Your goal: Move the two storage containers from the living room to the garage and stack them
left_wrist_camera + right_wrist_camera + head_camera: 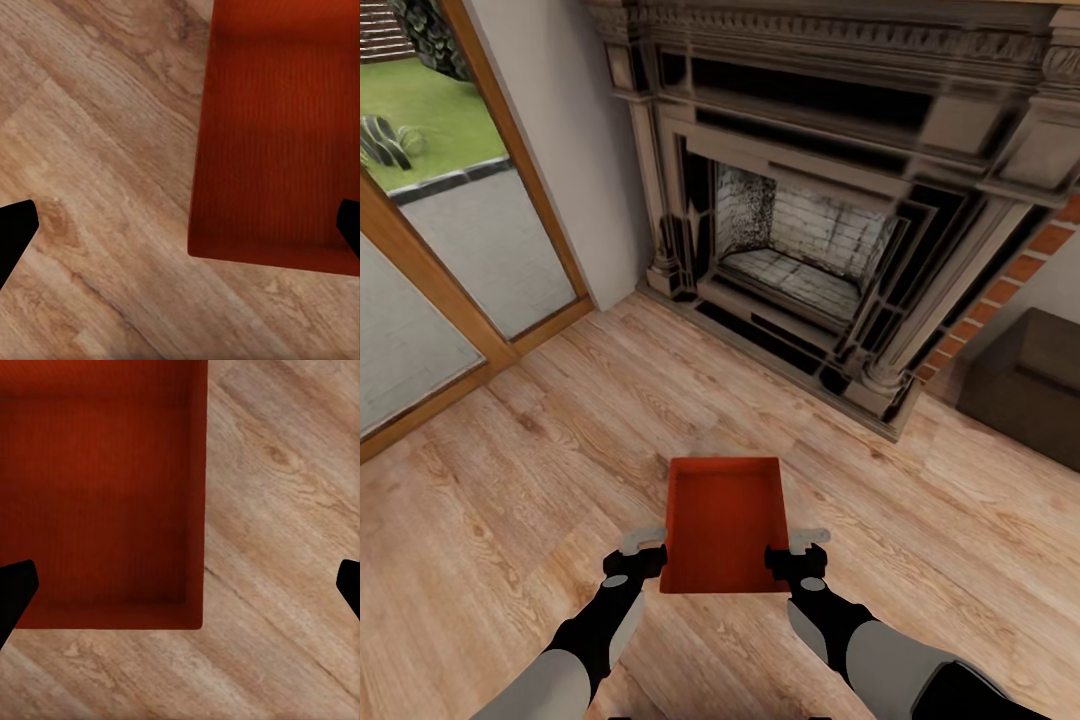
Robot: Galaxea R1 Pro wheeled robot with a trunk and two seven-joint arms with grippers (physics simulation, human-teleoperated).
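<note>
One orange-red storage container (723, 525) lies open-topped and empty on the light wood plank floor (540, 470) of the living room, in front of the fireplace. My left gripper (647, 552) is open at its near left corner. In the left wrist view the left gripper (181, 229) straddles the container (277, 142) wall, one fingertip (13, 232) over the planks, the other over the box. My right gripper (800, 552) is open at the near right corner. In the right wrist view the right gripper (180, 589) likewise straddles the container (97, 487) wall.
The dark ornate fireplace (800, 250) with red brick (1000, 290) beside it stands ahead. A wood-framed glass door (450, 260) to a garden is at the left. A dark low cabinet (1030, 385) sits at the right. Open plank floor lies on both sides of the box.
</note>
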